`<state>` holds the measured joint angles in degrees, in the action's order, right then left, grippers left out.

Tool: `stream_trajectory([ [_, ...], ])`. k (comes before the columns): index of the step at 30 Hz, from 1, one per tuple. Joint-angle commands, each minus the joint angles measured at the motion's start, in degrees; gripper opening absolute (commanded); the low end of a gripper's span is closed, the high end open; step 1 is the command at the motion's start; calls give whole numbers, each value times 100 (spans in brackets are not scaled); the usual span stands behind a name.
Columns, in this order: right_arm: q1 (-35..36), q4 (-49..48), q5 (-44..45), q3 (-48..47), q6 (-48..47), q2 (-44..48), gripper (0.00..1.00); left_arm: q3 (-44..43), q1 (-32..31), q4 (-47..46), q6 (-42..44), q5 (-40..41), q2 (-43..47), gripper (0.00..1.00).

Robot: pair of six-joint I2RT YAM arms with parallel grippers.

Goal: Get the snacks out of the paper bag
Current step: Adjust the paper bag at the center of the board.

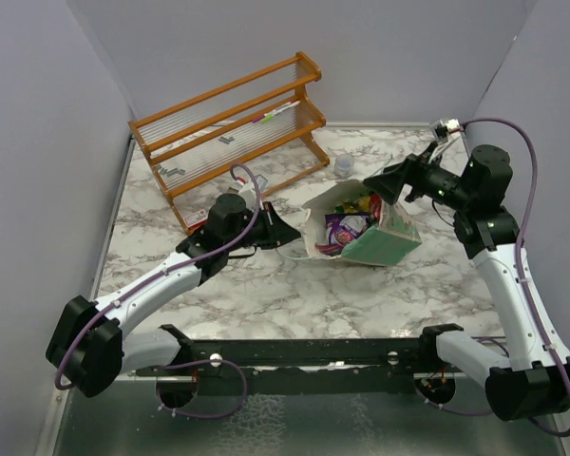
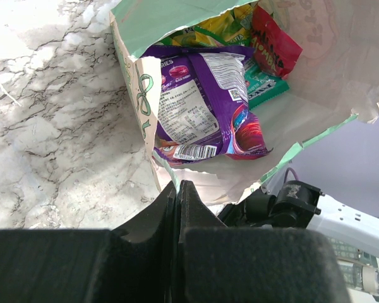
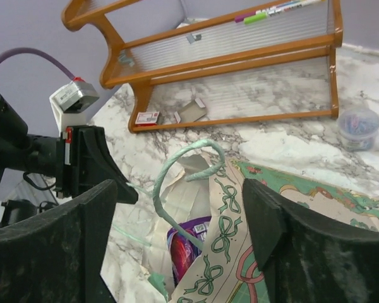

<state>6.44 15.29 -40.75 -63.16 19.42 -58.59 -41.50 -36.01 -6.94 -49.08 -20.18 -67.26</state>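
Observation:
The mint-green paper bag [image 1: 385, 242] lies on its side at the table's middle, its cream-lined mouth facing my left gripper. Inside it lie the snacks: a purple packet [image 2: 202, 104], a red packet [image 2: 273, 41], a teal one [image 2: 263, 86] and a green-yellow one [image 2: 221, 25]. They also show in the top view [image 1: 347, 223]. My left gripper [image 2: 178, 186] is shut on the bag's near string handle. My right gripper [image 1: 391, 187] hovers open over the bag's far side. In the right wrist view the bag's other string handle [image 3: 170, 167] curls between its spread fingers [image 3: 259, 208].
A wooden rack [image 1: 233, 123] with pens and small tags stands at the back left. A small grey cup [image 1: 344, 166] sits just behind the bag and shows in the right wrist view [image 3: 358, 124]. Grey walls close in the table on three sides.

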Motion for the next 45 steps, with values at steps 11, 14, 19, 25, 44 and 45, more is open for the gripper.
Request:
stream_trajectory([
  [11, 24, 581, -852, -69, -179, -76, 41, -237, 7, -170, 102, -144, 166, 0],
  [14, 24, 90, -1385, 61, -52, -147, 41, -237, 6, -203, 83, -150, 154, 0],
  [19, 24, -1162, -2008, 339, 523, -385, 42, -236, 7, -204, 61, -130, 163, 0],
  [25, 20, -2684, -2267, 607, 1387, -781, 42, -192, 1, -239, 25, -134, 225, 0],
  [44, 16, -1415, 585, -154, 944, -145, 2, 88, -231, -1240, -615, -345, -57, 0],
  [45, 16, -1350, 744, -232, 871, -163, 2, 28, -279, -1292, -615, -359, -157, 0],
])
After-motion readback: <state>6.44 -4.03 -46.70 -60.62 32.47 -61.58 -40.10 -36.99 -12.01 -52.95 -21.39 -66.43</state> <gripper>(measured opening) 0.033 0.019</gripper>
